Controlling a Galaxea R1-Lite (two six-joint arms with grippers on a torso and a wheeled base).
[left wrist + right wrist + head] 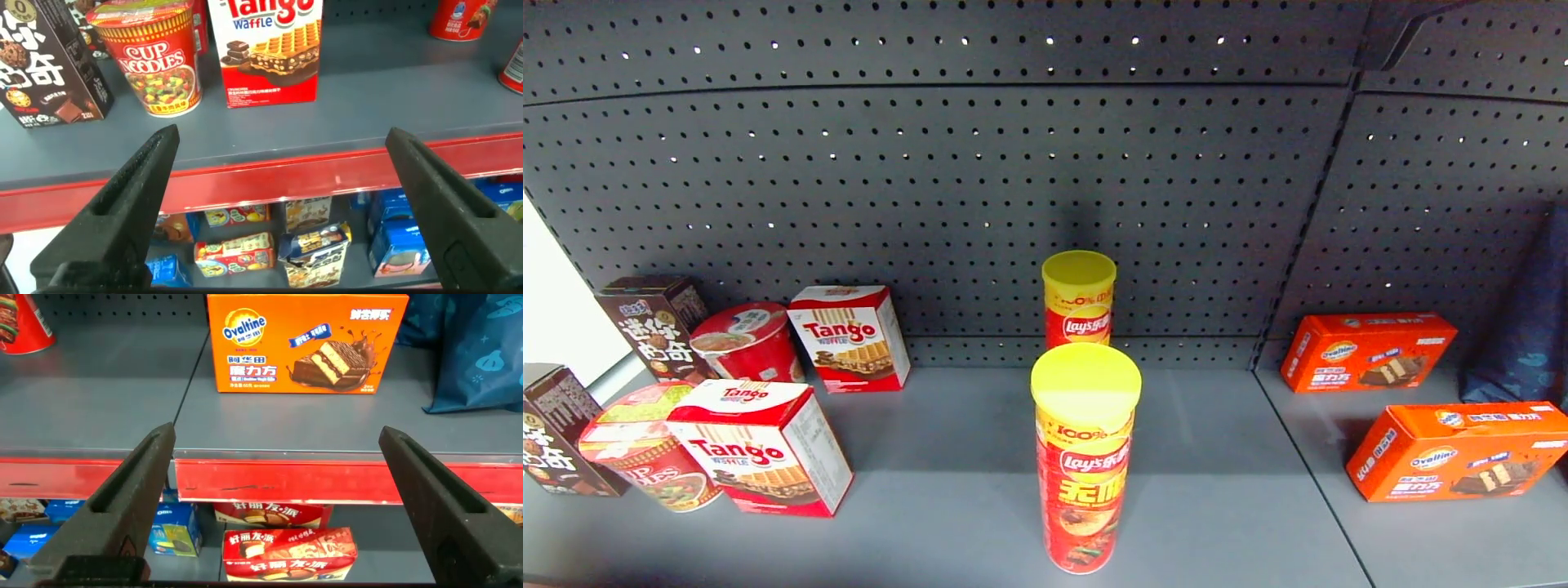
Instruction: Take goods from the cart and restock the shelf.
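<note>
Currently both pincers hang just in front of the red edge strip (327,171) of the shelf (1225,490). The left pincer (282,139) is spread wide, with its two dark fingers (122,212) far from each other. Beyond it, near the shelf's edge, stand the front noodle cup (155,61), the front wafer box (265,49) and the front dark box (45,65), all upright. The right pincer (278,433) is spread wide too. It faces the front orange box (306,343), which stands on its long side, and a dark blue bag (478,351) is just beside that box.

Seen from the head view, two chip cans with yellow lids stand upright in the middle of the shelf, one behind the other and apart. The front chip can (1085,457) is nearer to the edge, and the back chip can (1079,298) is close to the perforated back wall (931,163). On the robot's left, the back row has the back wafer box (849,336), the back noodle cup (745,341) and the back dark box (654,327). On the right, the back orange box (1368,349) stands behind the front one. Below the red strip, the lower shelf (196,518) holds more packages, among them a red-orange box (290,551).
</note>
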